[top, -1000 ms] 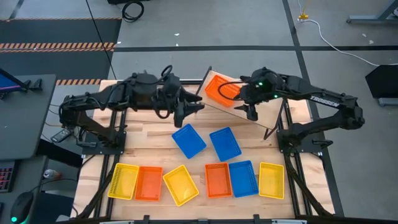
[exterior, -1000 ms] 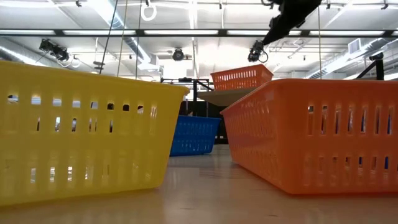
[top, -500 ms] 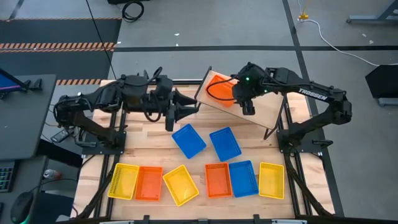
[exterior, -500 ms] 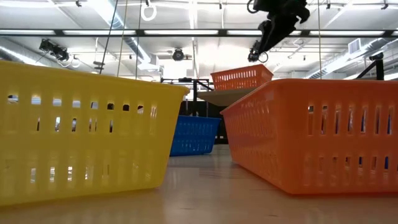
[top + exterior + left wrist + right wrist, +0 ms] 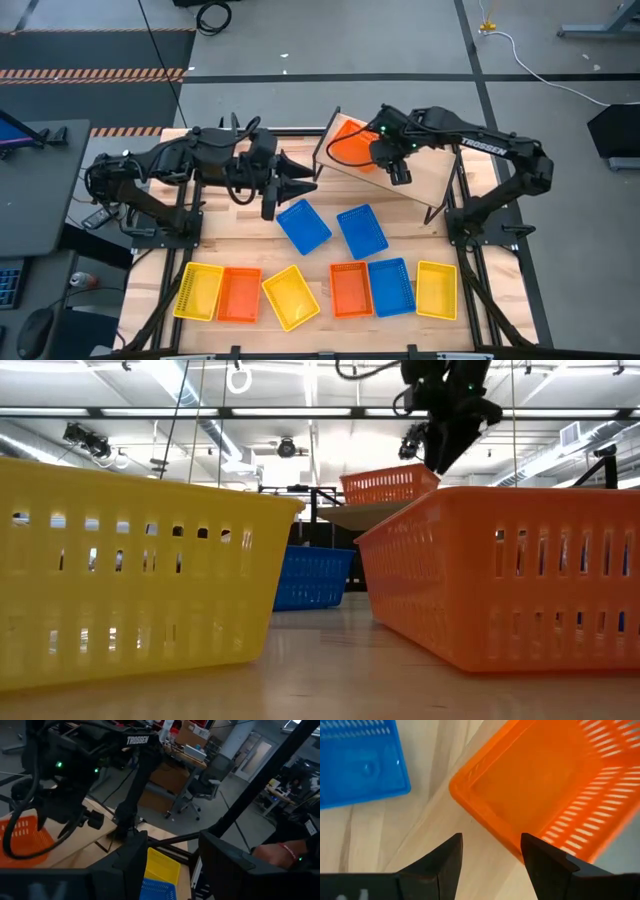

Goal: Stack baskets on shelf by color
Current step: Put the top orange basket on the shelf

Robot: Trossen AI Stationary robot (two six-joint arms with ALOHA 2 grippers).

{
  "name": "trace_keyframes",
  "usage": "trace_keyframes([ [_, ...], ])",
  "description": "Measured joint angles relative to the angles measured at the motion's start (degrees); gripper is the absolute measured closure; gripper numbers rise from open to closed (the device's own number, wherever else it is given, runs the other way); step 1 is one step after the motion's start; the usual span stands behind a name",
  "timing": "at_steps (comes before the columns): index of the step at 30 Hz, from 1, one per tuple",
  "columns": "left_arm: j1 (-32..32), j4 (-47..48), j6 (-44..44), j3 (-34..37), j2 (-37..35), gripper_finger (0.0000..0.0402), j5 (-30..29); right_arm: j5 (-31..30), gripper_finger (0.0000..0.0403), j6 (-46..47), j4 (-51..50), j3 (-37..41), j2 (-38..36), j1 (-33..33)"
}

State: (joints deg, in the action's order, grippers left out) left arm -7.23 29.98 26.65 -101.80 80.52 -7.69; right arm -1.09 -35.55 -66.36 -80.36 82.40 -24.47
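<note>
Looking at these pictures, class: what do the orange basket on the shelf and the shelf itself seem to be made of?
Orange basket: seemingly moulded plastic, smooth and slightly glossy, with even slotted walls. Shelf: apparently pale wood, matt, faint grain lines showing in the right wrist view; its thin black legs look like metal.

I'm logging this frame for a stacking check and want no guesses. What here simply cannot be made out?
- High view: the right gripper and its arm cover part of the orange basket on the shelf; how it sits there is hidden.
- Low view: the near yellow basket and near orange basket block most of the table; only one blue basket shows between them.
- Left wrist view: the table below the left gripper is out of frame.
</note>
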Motion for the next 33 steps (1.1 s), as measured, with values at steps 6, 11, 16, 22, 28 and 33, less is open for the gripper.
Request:
trace_keyframes([
  [6,-0.54,0.13,1.58,0.0,0.08,0.0219,-0.15,-0.34,0.0216,0.89,-1.11,0.09,3.36,0.01],
  [11,-0.79,0.41,3.14,0.0,0.08,0.022,-0.17,1.79,0.0281,2.63,-0.87,0.09,4.49,0.63],
  [16,-0.79,0.37,4.21,0.0,0.08,0.0221,-0.17,3.55,0.0377,8.08,-0.83,0.09,4.48,1.67],
  [22,-0.79,0.32,4.2,0.0,0.08,0.0221,-0.17,4.22,0.0389,15.21,-0.16,0.09,2.91,3.34],
  [28,-0.79,-0.06,4.24,0.0,0.08,0.0223,-0.17,7.47,0.0394,22.06,3.16,0.09,2.24,4.22],
  [33,-0.79,-2.45,4.26,0.0,0.08,0.023,-0.17,8.05,0.0396,30.24,11.29,0.09,2.94,4.17],
])
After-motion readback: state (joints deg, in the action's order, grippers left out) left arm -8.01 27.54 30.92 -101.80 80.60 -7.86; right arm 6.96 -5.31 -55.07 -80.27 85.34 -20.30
